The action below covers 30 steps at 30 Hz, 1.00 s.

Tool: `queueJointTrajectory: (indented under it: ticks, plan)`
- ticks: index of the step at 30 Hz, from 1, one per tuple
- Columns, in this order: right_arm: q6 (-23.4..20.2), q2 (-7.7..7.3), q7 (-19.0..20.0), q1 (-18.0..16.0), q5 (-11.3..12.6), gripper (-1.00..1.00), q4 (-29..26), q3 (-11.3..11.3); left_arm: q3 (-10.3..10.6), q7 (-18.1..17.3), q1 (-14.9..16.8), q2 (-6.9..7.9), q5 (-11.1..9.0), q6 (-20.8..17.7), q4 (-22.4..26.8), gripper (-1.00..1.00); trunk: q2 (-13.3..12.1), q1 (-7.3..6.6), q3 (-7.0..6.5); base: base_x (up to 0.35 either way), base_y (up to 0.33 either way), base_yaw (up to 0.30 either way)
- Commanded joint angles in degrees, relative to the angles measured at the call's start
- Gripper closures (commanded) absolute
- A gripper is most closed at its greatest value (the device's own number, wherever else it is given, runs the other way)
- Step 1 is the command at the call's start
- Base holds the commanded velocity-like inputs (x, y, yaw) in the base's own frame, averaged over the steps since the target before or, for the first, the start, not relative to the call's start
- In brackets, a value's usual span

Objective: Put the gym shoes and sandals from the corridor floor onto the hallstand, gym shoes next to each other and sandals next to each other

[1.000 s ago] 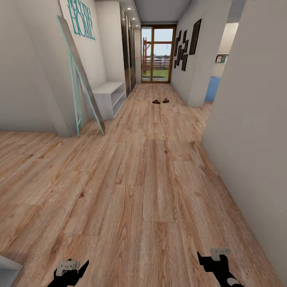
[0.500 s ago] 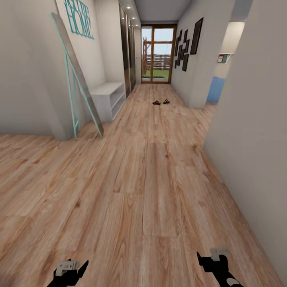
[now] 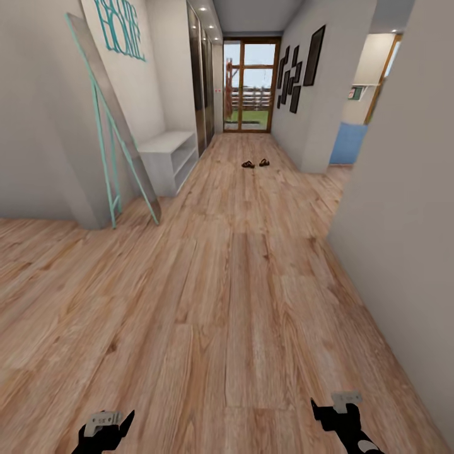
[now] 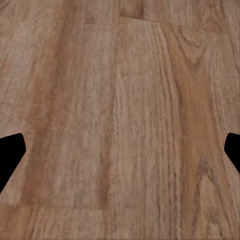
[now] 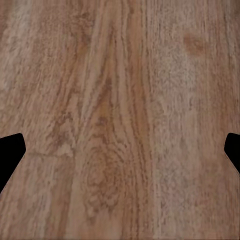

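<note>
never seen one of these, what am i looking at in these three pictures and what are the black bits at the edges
It is a simulated wheeled robot with two arms, seen through its own cameras. The big picture comes from its head, looking down a corridor with a wood floor. The black shapes at the bottom are its left gripper and right gripper. The two other pictures come from cameras on each wrist, looking straight down at the planks; the black corners are the fingertips, spread wide with nothing between them. Far down the corridor lie two brown sandals. At the left wall stands a low white bench and a leaning mirror.
</note>
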<state>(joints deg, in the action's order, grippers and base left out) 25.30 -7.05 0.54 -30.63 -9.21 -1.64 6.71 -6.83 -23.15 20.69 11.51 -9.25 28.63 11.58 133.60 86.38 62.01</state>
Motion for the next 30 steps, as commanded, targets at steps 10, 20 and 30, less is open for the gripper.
queueJointTrajectory:
  ticks: [10, 20, 30]
  plan:
    - [0.2, 0.02, 0.0, 0.0, -0.5, -1.0, 0.1, 0.5, -0.2, -0.4, 0.0, 0.0, -0.5, -0.1, -0.1, -1.0, 0.0, 0.03, 0.05, 0.339, 0.0, 0.0]
    - [0.2, 0.02, 0.0, 0.0, -0.5, -1.0, 0.1, 0.5, -0.2, -0.4, 0.0, 0.0, -0.4, -0.1, -0.1, -1.0, 0.0, 0.03, 0.05, 0.339, 0.0, 0.0]
    - [0.2, 0.02, 0.0, 0.0, -0.5, -1.0, 0.1, 0.5, -0.2, -0.4, 0.0, 0.0, -0.5, -0.1, -0.1, -1.0, 0.0, 0.03, 0.05, 0.339, 0.0, 0.0]
